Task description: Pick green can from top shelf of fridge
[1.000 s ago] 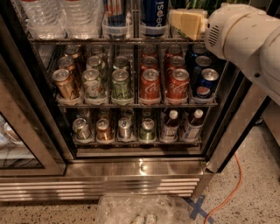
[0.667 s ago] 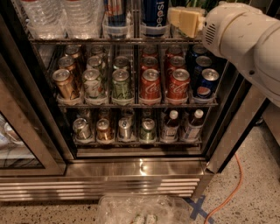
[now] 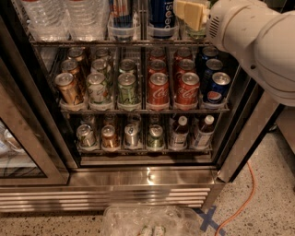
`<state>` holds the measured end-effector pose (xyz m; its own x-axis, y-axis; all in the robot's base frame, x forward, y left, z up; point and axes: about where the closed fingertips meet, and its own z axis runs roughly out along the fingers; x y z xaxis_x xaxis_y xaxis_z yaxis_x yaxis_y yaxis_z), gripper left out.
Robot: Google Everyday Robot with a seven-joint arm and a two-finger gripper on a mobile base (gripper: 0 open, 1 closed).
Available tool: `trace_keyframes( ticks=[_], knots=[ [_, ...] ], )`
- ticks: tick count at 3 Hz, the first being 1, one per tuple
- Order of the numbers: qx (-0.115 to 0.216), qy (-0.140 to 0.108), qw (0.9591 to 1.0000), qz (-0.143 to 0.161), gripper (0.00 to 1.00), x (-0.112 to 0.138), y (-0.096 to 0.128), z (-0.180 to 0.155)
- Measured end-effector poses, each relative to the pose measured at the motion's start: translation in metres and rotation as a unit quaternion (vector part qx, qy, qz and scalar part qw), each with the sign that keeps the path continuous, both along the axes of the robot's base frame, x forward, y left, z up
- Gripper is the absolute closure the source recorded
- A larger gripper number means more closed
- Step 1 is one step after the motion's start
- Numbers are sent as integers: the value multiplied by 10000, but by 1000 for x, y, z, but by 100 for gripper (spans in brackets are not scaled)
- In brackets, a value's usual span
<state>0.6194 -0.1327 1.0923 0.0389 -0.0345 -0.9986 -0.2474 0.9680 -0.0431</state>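
Observation:
The fridge (image 3: pixel 138 177) stands open in front of me. Its top shelf (image 3: pixel 92 42) runs along the upper edge of the view and carries clear plastic holders. My gripper (image 3: pixel 189 13), cream-coloured on a bulky white arm (image 3: pixel 258 41), is at the right end of that shelf, just above the rightmost holder (image 3: pixel 197 31). The green can does not clearly show; the spot behind the gripper is covered by it. A tall blue Pepsi can (image 3: pixel 161 14) stands in the holder just left of the gripper.
Water bottles (image 3: pixel 60 16) fill the top shelf's left side. The middle rack holds rows of short cans, including Coke cans (image 3: pixel 158 90); the lowest rack holds cans and small bottles (image 3: pixel 179 131). A glass door (image 3: pixel 18 138) hangs at the left. A plastic bag (image 3: pixel 147 221) and an orange cable (image 3: pixel 239 203) lie on the floor.
My gripper has moved a little up and to the left, closer in over the top shelf's rightmost holder. The cans and bottles have not moved.

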Motion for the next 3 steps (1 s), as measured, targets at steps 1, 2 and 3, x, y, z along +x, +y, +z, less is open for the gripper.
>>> trace_keyframes(
  ticks=[1,2,3],
  knots=[
    [53,23,10000,-42,24,6,0,-7],
    [126,17,9998,-119,24,11,-3,-10],
    [199,-17,9996,-210,26,17,-7,-10]
  ],
)
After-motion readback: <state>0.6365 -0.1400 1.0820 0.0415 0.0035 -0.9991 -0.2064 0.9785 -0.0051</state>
